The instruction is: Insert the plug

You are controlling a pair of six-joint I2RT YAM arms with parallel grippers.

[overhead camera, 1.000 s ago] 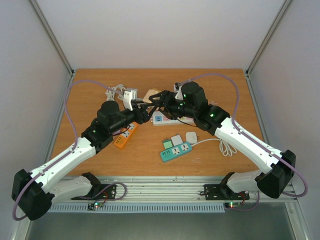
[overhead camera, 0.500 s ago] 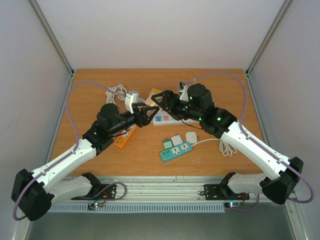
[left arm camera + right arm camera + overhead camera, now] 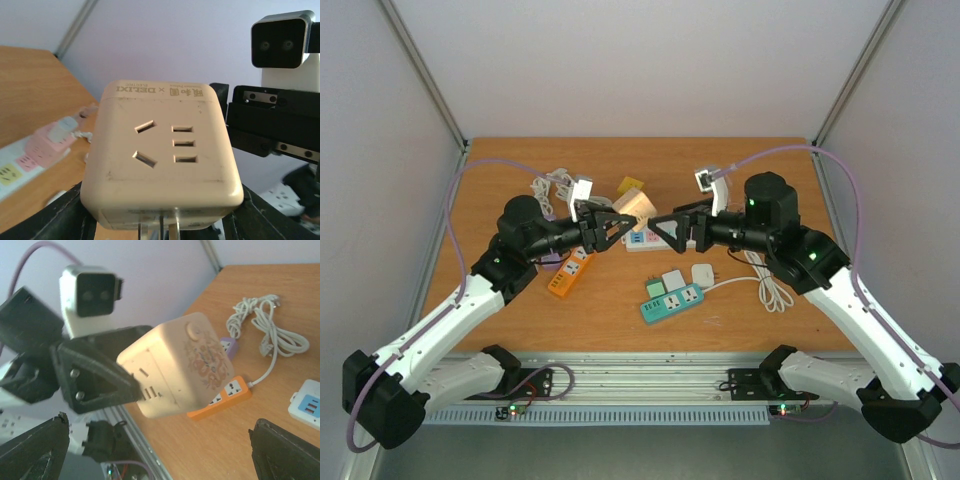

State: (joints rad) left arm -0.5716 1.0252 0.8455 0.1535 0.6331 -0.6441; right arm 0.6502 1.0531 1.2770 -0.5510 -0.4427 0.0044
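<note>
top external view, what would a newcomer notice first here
First, the cream cube-shaped socket adapter, held in the air over the middle of the wooden table by the left gripper, with its metal prongs showing underneath in the left wrist view. Facing it close by, the right gripper is open and empty. Nearer the arm bases, an orange power strip and a teal power strip lie on the table.

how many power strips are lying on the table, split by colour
orange strip: 1
teal strip: 1
white strip: 1
purple strip: 1 (small, mostly hidden)
total: 4
The adapter is held off the table, so it is not counted.
</note>
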